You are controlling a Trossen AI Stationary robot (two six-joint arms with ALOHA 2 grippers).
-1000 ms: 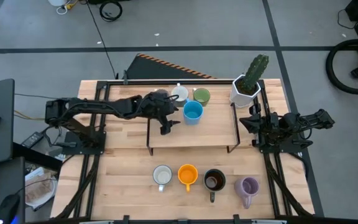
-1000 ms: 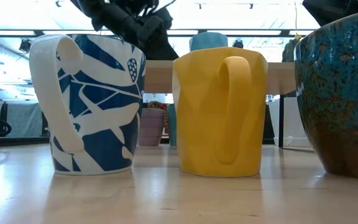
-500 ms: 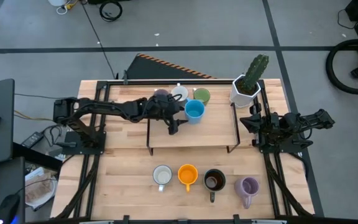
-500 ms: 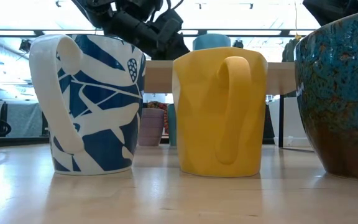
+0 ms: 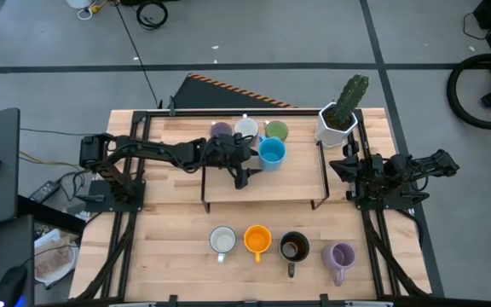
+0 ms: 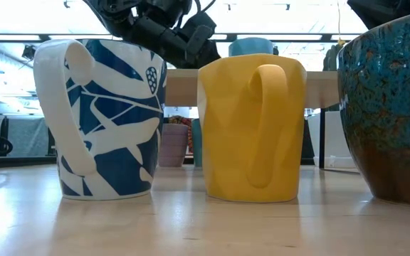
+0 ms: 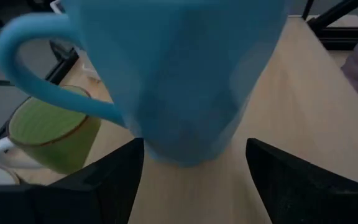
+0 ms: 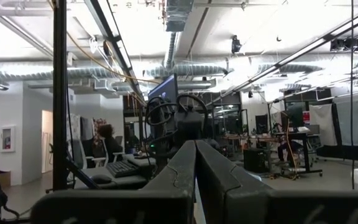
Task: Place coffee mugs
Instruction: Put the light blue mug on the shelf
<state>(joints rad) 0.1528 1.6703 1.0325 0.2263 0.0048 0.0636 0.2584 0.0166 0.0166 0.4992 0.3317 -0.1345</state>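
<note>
The blue mug (image 5: 272, 152) stands upright on the raised wooden shelf (image 5: 297, 181), near the lavender (image 5: 221, 130), white (image 5: 245, 129) and green (image 5: 276, 130) mugs. My left gripper (image 5: 244, 173) is open at the blue mug's left-near side. In the left wrist view the blue mug (image 7: 179, 74) fills the picture between my two fingers. On the table's near part stand a white mug (image 5: 222, 241), an orange one (image 5: 257, 240), a dark one (image 5: 293, 247) and a lavender one (image 5: 341, 256). My right gripper (image 8: 196, 174) is shut and waits by the table's right edge (image 5: 352, 166). My left gripper comes at the blue mug level, from the shelf's left-near side. One finger (image 7: 120, 174) looks to lie against the mug's lower wall (image 7: 146, 144). The other finger (image 7: 272, 174) stands apart, with bare wood showing between it and the mug. The mug's base is on the shelf.
The white faceted pot with a cactus (image 5: 337, 119) stands at the shelf's far right corner. Dark metal legs (image 5: 205, 183) carry the shelf. In the low view the white-and-blue mug (image 6: 102, 117), the orange mug (image 6: 251, 124) and the dark speckled mug (image 6: 390, 114) stand close in front.
My left gripper has moved toward the table's right, closing in on the blue mug. The blue mug has slid a little to the right along the shelf and stays upright.
</note>
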